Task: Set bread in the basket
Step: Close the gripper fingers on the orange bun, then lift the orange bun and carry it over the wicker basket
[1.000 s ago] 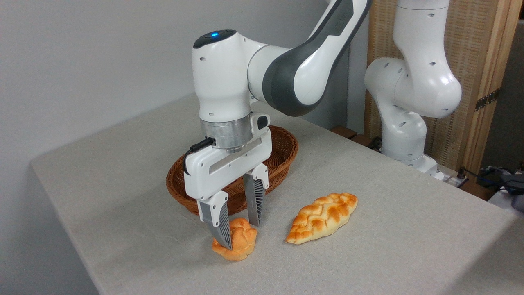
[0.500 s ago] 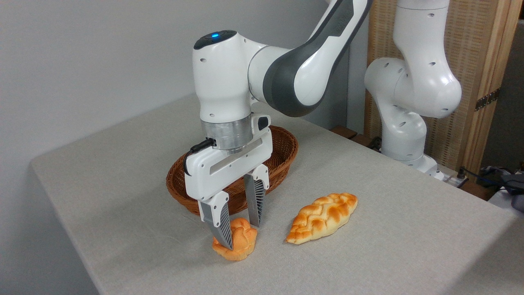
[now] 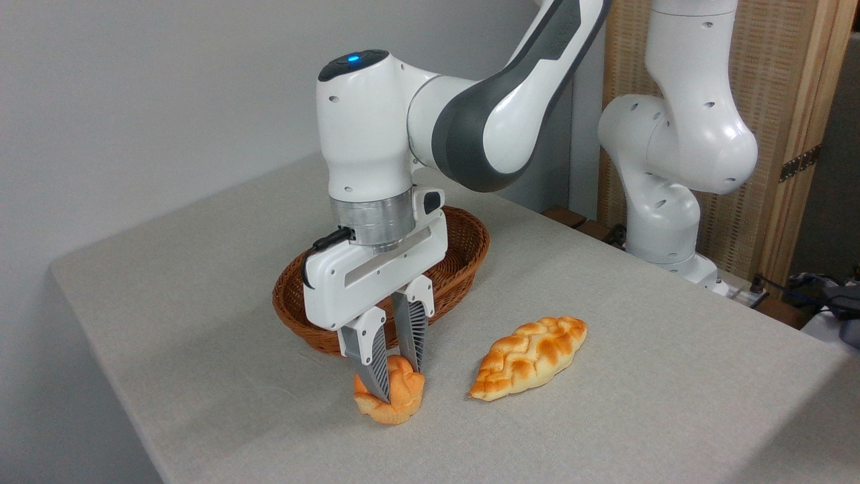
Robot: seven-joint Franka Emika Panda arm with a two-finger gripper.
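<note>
The pincer (image 3: 396, 383) stands straight down over the bread (image 3: 390, 400), low in the centre of the frame. Its two grey ribbed fingers (image 3: 373, 363) are drawn close together and press the small orange bun from both sides, so the pincer has the bread in its hold. The bun touches the table (image 3: 605, 417) with its underside, it seems not lifted yet.

The basket (image 3: 463, 252) sits just behind the pincer, toward the middle of the frame, partly hidden by the white hand of the arm. The longer braided loaf (image 3: 529, 356) lies apart on the right and is not part of this step.

To do the step well, the squeeze should be firm but not crushing, because the bun looks soft and may deform or slip out. The lift should probably go straight upward first, high enough to pass over the near rim of the basket, and only then backward above the basket's hollow. A slow rise helps to check that the bread comes up together with the fingers.
</note>
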